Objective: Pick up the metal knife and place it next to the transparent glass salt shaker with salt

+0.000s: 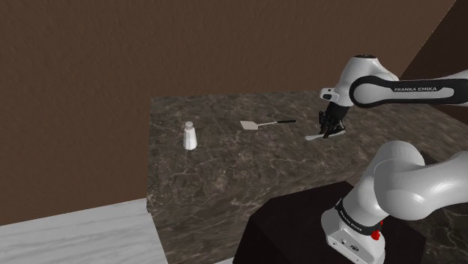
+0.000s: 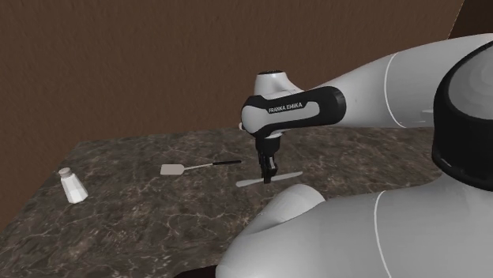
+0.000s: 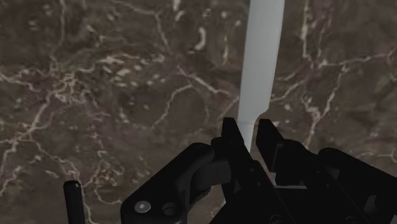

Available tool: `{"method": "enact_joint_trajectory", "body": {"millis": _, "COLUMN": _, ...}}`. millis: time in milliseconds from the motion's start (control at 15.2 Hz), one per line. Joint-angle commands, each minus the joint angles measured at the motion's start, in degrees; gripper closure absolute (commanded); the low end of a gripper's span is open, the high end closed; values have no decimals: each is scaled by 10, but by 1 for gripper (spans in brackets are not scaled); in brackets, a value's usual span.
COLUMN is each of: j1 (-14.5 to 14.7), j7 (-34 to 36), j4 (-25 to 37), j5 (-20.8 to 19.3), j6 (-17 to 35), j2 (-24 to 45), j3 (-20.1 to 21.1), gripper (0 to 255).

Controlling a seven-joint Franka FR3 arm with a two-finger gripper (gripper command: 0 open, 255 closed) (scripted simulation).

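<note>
The gripper point(image 3: 248, 132) had the pale knife point(image 3: 262, 57) pinched at its neck on the shoulder view's right, the spatula point(image 1: 253, 125) lying between it and the shaker point(image 1: 190, 136).

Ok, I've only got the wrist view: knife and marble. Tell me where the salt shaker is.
Observer: The salt shaker stands upright, well to the shoulder view's left of the knife.
Operator: Name anything lying between them.
Observer: A spatula with a white head and black handle lies between them, slightly nearer the back wall.
Operator: Give me its heading.
Observer: Its handle points toward the gripper, its head toward the salt shaker.
</note>
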Motion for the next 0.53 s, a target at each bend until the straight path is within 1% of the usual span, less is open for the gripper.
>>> {"method": "enact_joint_trajectory", "body": {"millis": 0, "j1": -4, "j7": -3, "j4": 7, "j5": 9, "j6": -20, "j2": -11, "j3": 14, "gripper": 255}}
{"method": "enact_joint_trajectory", "body": {"millis": 462, "j1": -6, "j7": -8, "j4": 40, "j5": 41, "j6": -79, "j2": -36, "j3": 56, "gripper": 255}}
